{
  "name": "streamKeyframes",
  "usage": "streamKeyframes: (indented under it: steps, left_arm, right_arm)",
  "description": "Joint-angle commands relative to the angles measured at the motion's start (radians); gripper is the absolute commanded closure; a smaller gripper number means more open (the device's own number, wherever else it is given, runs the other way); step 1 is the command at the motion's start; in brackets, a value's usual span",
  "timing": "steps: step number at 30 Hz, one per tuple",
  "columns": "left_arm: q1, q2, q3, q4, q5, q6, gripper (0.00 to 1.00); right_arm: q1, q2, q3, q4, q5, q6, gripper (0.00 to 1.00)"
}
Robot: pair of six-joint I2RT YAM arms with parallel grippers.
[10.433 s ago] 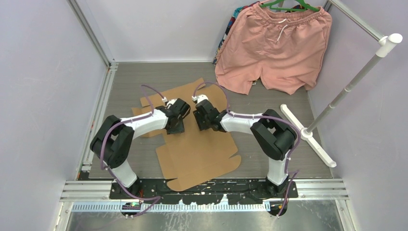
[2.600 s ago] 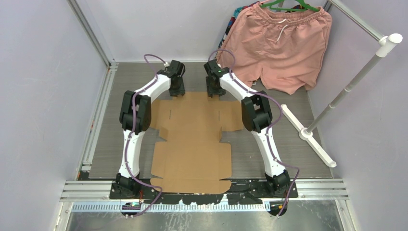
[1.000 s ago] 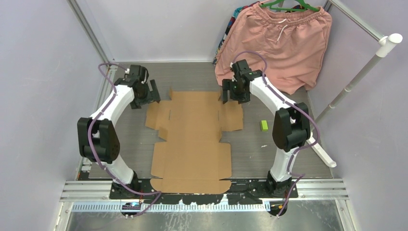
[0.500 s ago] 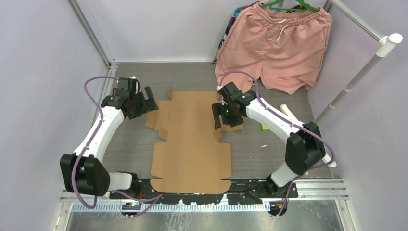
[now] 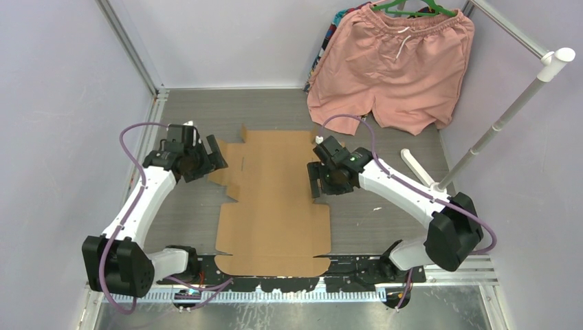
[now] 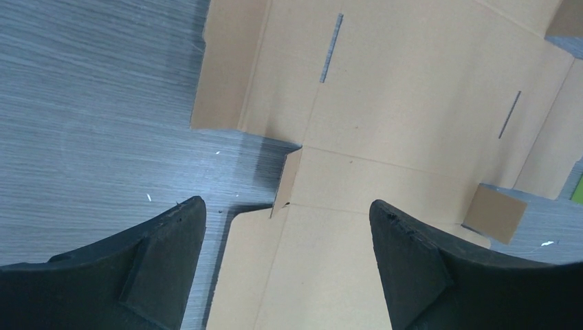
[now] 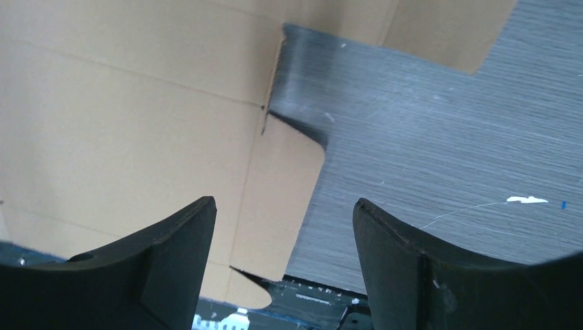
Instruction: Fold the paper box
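Note:
The paper box (image 5: 275, 206) lies flat and unfolded on the grey table, a brown cardboard sheet with side flaps and notches. My left gripper (image 5: 212, 152) hovers open over its left side flap. In the left wrist view the open fingers (image 6: 165, 254) frame the notch and a small raised tab of the cardboard (image 6: 412, 103), gripper (image 6: 285, 203) empty. My right gripper (image 5: 315, 180) hangs open over the right side notch. In the right wrist view, cardboard (image 7: 137, 103) and a rounded flap lie below the empty gripper (image 7: 283, 201).
Pink shorts (image 5: 392, 69) hang on a hanger at the back right. A white rack pole (image 5: 509, 113) rises from its base bar (image 5: 440, 196) on the right. Metal frame rails run along the left side. A small green thing (image 6: 576, 187) peeks in beyond the box.
Both arms have drawn back from the box's far edge to its side flaps. In the last half second the right gripper moved nearer; the left barely shifted. Both stayed open.

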Motion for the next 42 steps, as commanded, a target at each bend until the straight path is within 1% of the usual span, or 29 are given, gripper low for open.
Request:
streamKeyframes:
  steps: [1, 2, 4, 9, 14, 17, 18, 22, 24, 26, 30, 34, 36, 37, 38, 42]
  left_arm:
    - [-0.005, -0.029, -0.021, 0.051, -0.052, -0.009, 0.11]
    - [-0.005, -0.023, -0.020, 0.062, -0.062, -0.012, 0.11]
    - [0.000, 0.003, -0.013, 0.087, -0.091, -0.023, 0.10]
    - [0.030, 0.133, 0.065, 0.103, -0.079, -0.037, 0.09]
    - [0.087, 0.202, 0.103, 0.123, -0.078, -0.042, 0.09]
    - [0.126, 0.230, 0.117, 0.131, -0.061, -0.042, 0.08]
    - [0.158, 0.236, 0.121, 0.133, -0.044, -0.042, 0.08]
    - [0.216, 0.255, 0.142, 0.130, -0.008, -0.036, 0.08]
    - [0.225, 0.255, 0.140, 0.128, 0.023, -0.039, 0.08]
    - [0.226, 0.235, 0.126, 0.132, 0.060, -0.045, 0.09]
    - [0.226, 0.177, 0.084, 0.141, 0.069, -0.046, 0.09]
    - [0.227, 0.133, 0.069, 0.130, 0.068, -0.050, 0.08]
    - [0.227, 0.116, 0.057, 0.133, 0.081, -0.058, 0.04]
    - [0.227, 0.110, 0.051, 0.132, 0.086, -0.061, 0.03]
    - [0.227, 0.105, 0.047, 0.125, 0.086, -0.058, 0.01]
    - [0.233, 0.077, 0.017, 0.117, 0.082, -0.061, 0.00]
  right_arm:
    - [-0.008, -0.015, 0.011, 0.090, 0.149, 0.057, 0.22]
    - [-0.019, -0.004, 0.019, 0.102, 0.164, 0.060, 0.22]
    - [-0.061, 0.016, 0.034, 0.134, 0.141, 0.062, 0.22]
    - [-0.215, 0.062, 0.078, 0.186, 0.072, 0.050, 0.23]
    - [-0.330, 0.113, 0.126, 0.196, 0.008, 0.022, 0.23]
    - [-0.374, 0.131, 0.144, 0.207, -0.012, 0.014, 0.23]
    - [-0.389, 0.141, 0.154, 0.206, -0.024, 0.011, 0.23]
    - [-0.396, 0.185, 0.210, 0.184, -0.168, -0.029, 0.25]
    - [-0.378, 0.195, 0.241, 0.164, -0.217, -0.059, 0.26]
    - [-0.332, 0.199, 0.282, 0.114, -0.198, -0.098, 0.26]
    - [-0.158, 0.199, 0.341, 0.037, -0.113, -0.173, 0.24]
    - [-0.006, 0.212, 0.357, 0.067, -0.058, -0.180, 0.26]
    - [0.032, 0.250, 0.384, 0.060, -0.046, -0.165, 0.28]
    - [0.045, 0.267, 0.407, 0.044, -0.044, -0.161, 0.31]
    - [0.058, 0.287, 0.428, 0.029, -0.009, -0.159, 0.33]
    - [0.135, 0.359, 0.523, -0.005, 0.016, -0.179, 0.32]
